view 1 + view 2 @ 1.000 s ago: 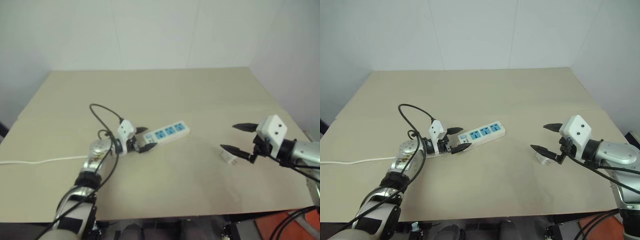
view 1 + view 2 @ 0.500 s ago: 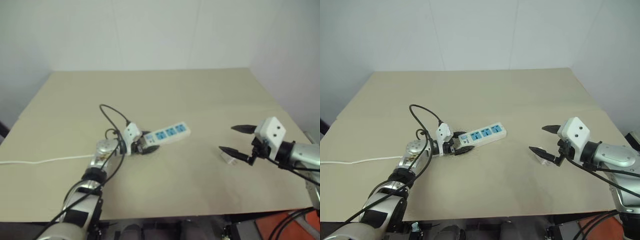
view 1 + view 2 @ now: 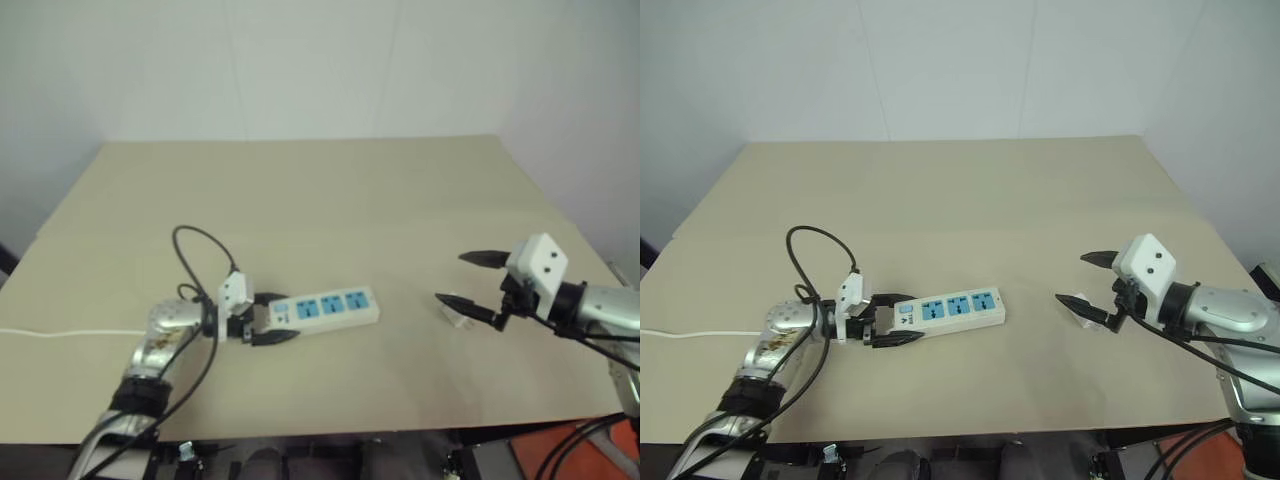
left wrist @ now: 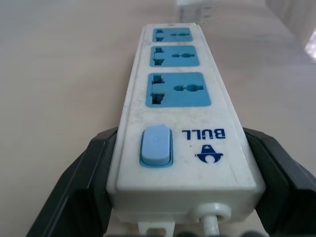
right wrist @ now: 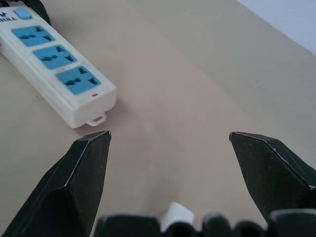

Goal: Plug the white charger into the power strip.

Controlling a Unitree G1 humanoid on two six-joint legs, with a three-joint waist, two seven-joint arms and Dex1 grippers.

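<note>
The power strip (image 3: 328,308), a white bar with three blue sockets, lies flat on the table left of centre. My left gripper (image 3: 264,321) is shut on its switch end, one black finger (image 4: 81,190) against each long side. In the left wrist view the power strip (image 4: 180,111) runs away from the jaws. The white charger (image 3: 459,314), a tiny white block, lies on the table at the right, just under the lower fingertip of my right gripper (image 3: 451,278). That gripper is open and holds nothing. The right wrist view has the charger (image 5: 175,215) low between the fingers (image 5: 86,180).
The strip's thin white cord (image 3: 45,333) trails off the left side of the beige table (image 3: 330,190). A white wall stands behind the far edge. The front edge runs close below both arms.
My left gripper shut on the switch end of the strip and pulled it back toward the front edge and slightly left. The right gripper and charger stayed put.
</note>
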